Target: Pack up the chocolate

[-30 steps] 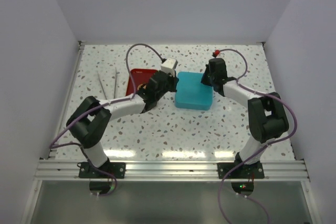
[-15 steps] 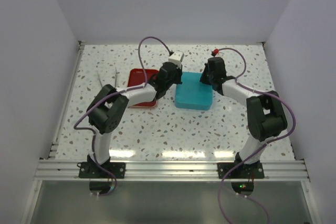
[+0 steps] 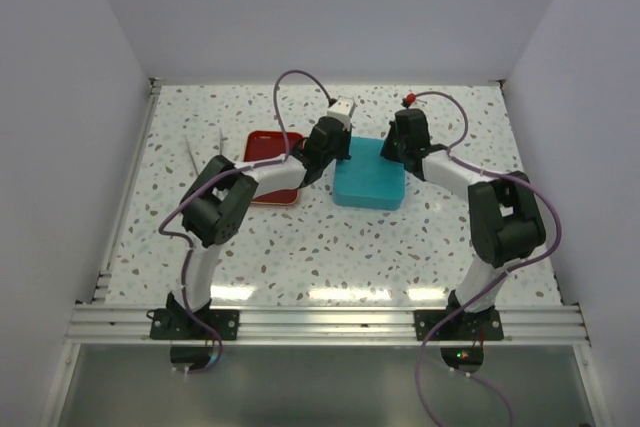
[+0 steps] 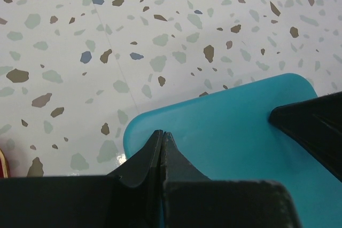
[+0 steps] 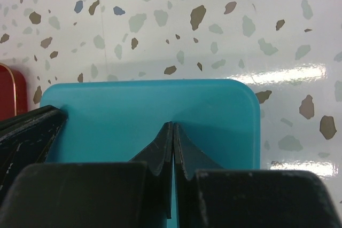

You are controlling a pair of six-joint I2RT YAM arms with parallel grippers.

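Two grippers, both pinched shut on nothing: left gripper (image 4: 162, 135) at the teal box's (image 3: 370, 183) left corner, right gripper (image 5: 173, 127) over its lid, centre frame. The chocolate cannot be seen.

Robot lab: white-walled booth (image 3: 330, 7), speckled table (image 3: 330, 247)

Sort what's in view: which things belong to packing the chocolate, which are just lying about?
Job: closed teal square box; red rectangular tray; left gripper and right gripper, both shut, above the box. Chocolate not in view.
Lying about: two thin pale sticks.
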